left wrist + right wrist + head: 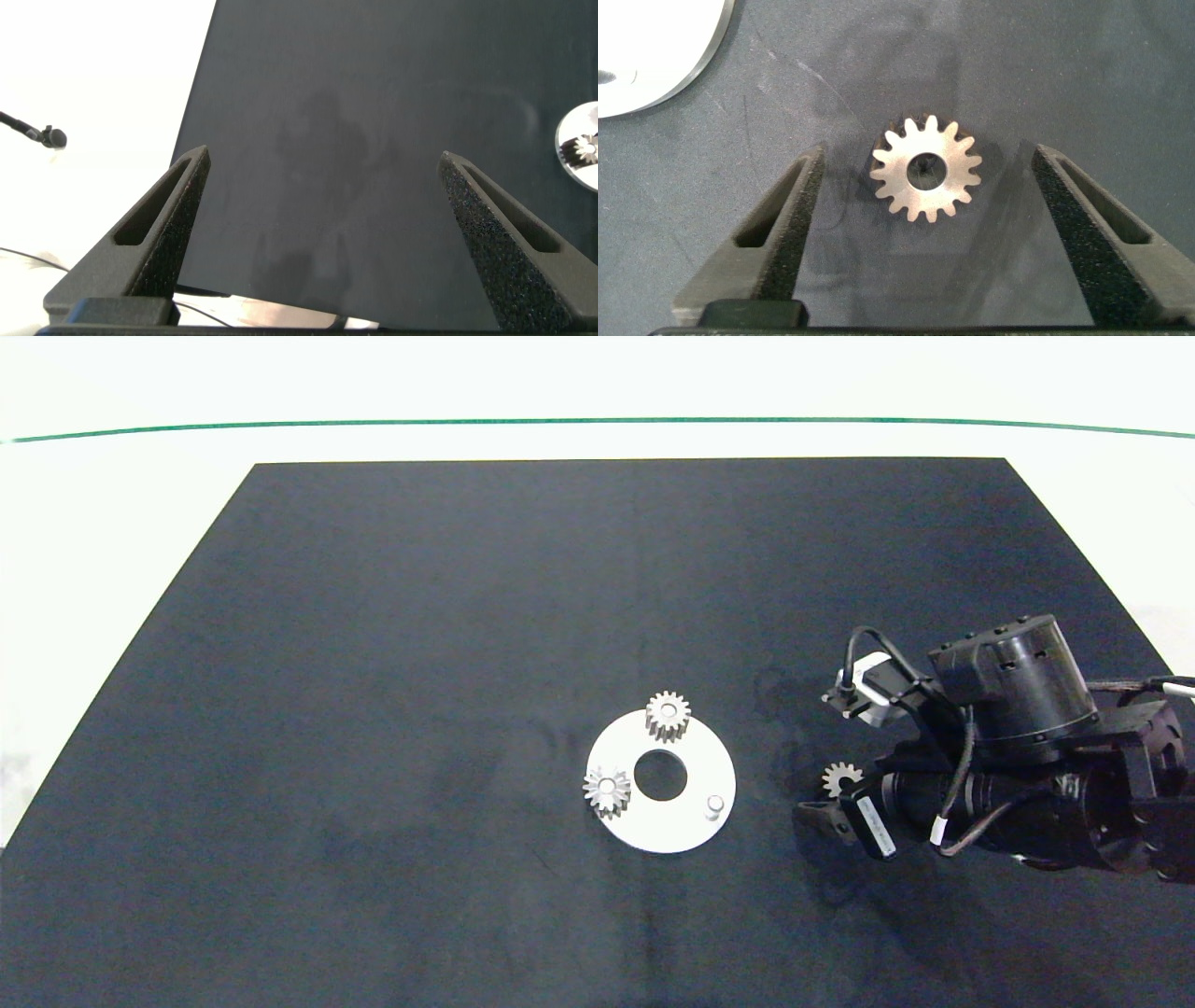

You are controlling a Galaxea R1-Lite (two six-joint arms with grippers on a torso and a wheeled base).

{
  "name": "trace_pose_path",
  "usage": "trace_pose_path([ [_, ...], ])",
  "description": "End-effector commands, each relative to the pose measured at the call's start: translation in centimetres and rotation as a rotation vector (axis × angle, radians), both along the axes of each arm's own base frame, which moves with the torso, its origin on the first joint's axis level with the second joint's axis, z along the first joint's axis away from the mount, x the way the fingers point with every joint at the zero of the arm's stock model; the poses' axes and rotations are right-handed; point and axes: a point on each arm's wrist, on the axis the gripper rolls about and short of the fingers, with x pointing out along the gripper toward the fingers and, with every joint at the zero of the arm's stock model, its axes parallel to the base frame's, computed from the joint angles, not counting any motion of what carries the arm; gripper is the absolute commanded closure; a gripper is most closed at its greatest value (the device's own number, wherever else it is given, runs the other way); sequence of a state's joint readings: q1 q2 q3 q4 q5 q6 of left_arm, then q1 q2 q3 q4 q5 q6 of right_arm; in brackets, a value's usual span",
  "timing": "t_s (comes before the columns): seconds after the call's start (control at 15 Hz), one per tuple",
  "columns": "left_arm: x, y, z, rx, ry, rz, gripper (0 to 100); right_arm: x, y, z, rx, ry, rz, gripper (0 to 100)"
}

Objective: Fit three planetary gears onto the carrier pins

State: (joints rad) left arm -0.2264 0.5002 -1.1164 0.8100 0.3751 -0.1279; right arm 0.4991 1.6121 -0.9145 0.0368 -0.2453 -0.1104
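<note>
Risk: my right gripper (915, 243), wide open, straddles the last small silver-grey metal gear (925, 169). I judge an off-centre close could skid it across the table (373, 663).

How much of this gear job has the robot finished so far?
Two gears already sit on pegs of the white disc. One peg is bare. The right gripper is open around the third gear, lying on the mat. The left gripper waits, open.

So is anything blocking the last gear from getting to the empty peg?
Nothing visible. The loose gear lies flat on the black mat between the right end effector's open fingers. Only bare mat shows between it and the white disc, and the free pin stands on the disc's nearer side.
</note>
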Motion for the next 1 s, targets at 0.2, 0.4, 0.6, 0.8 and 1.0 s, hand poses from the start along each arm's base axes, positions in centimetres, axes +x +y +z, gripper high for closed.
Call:
trace_pose_path([
  [0.2,0.17,-0.04,-0.10,0.002,0.013,0.003,0,0.04,0.00,-0.04,0.000,0.000,-0.003,21],
  [0.4,0.05,0.00,-0.06,0.001,0.007,0.002,0,0.26,0.12,-0.31,-0.003,0.007,-0.004,27],
  [0.6,-0.12,0.05,-0.22,0.004,0.020,0.000,0,0.47,0.19,-0.47,-0.004,0.011,-0.004,33],
  [0.8,-0.11,0.05,-0.13,0.005,0.017,0.000,0,0.70,0.22,-0.71,-0.006,0.017,-0.008,39],
  [1.0,-0.11,0.05,0.01,0.004,0.014,0.000,0,0.71,0.22,-0.47,-0.005,0.012,-0.008,45],
])
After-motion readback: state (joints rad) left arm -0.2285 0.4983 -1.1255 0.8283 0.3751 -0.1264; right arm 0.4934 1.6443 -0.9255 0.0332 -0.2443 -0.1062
